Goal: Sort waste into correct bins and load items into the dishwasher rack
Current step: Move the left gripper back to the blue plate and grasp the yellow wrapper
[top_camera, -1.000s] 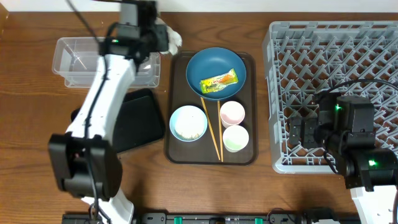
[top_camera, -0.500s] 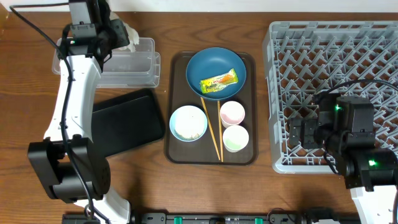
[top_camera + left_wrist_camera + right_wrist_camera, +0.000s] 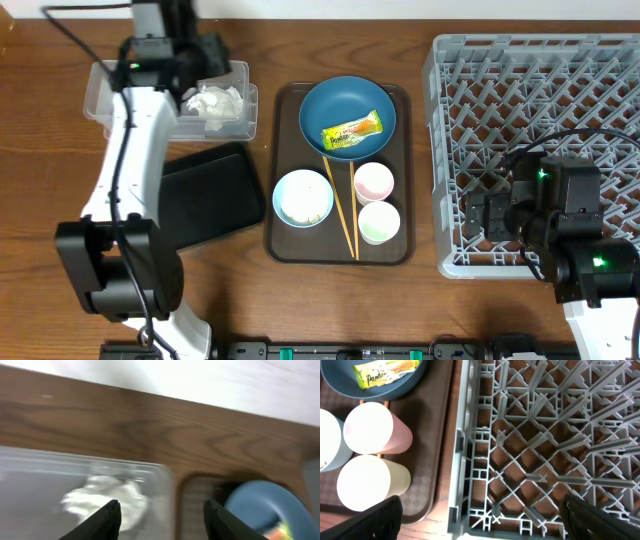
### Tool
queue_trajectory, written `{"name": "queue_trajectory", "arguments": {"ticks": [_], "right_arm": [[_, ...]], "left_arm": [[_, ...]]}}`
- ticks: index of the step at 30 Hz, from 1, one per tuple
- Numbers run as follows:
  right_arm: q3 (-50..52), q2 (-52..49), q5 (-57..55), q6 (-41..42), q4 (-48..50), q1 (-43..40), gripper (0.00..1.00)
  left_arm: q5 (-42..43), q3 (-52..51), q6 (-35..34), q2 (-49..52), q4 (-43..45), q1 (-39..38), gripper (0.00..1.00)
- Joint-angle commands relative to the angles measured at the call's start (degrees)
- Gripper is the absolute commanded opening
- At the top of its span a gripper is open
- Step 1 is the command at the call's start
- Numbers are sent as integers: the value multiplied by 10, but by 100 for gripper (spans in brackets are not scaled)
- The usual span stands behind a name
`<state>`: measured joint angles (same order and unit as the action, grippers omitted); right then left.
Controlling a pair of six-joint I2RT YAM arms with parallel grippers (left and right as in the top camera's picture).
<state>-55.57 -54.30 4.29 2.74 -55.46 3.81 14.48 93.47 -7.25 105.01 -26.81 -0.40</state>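
Note:
The crumpled white tissue (image 3: 215, 102) (image 3: 105, 500) lies inside the clear tub (image 3: 110, 95) (image 3: 40, 470), at its right end. My left gripper (image 3: 200, 62) (image 3: 162, 515) hovers over that end, open, with nothing between its fingers. The yellow-orange wrapper (image 3: 352, 131) (image 3: 385, 372) rests in the dark-blue bowl (image 3: 335, 100). The light-blue bowl (image 3: 303, 197), pink cup (image 3: 374, 182) (image 3: 377, 427), pale green cup (image 3: 379, 222) (image 3: 367, 482) and two chopsticks (image 3: 340, 205) sit on the brown tray. My right gripper (image 3: 482, 215) (image 3: 482, 520) is open above the front left corner of the grey rack (image 3: 540, 100) (image 3: 545, 435).
The flat black tray (image 3: 215, 190) lies in front of the tub, partly under my left arm. The brown serving tray (image 3: 395, 250) sits between the tub and the rack. The rack fills the right side up to the table's edge.
My left gripper carried the tissue left over the tub and opened. The tissue has dropped out of the jaws into the tub. The right arm has not moved.

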Motion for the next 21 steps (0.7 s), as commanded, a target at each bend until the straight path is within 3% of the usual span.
{"name": "queue_trajectory", "arguments": {"ticks": [1, 7, 11, 21], "right_arm": [[-14, 4, 2, 0, 0, 3, 99], [-14, 4, 2, 0, -1, 3, 99], [-14, 4, 2, 0, -1, 3, 99], [-14, 4, 2, 0, -3, 3, 99]], "left_arm": [[31, 5, 36, 13, -2, -51, 62], [31, 5, 171, 44, -25, -144, 72], [30, 5, 229, 82, -38, -190, 84], [31, 5, 235, 166, -53, -221, 84]]}}
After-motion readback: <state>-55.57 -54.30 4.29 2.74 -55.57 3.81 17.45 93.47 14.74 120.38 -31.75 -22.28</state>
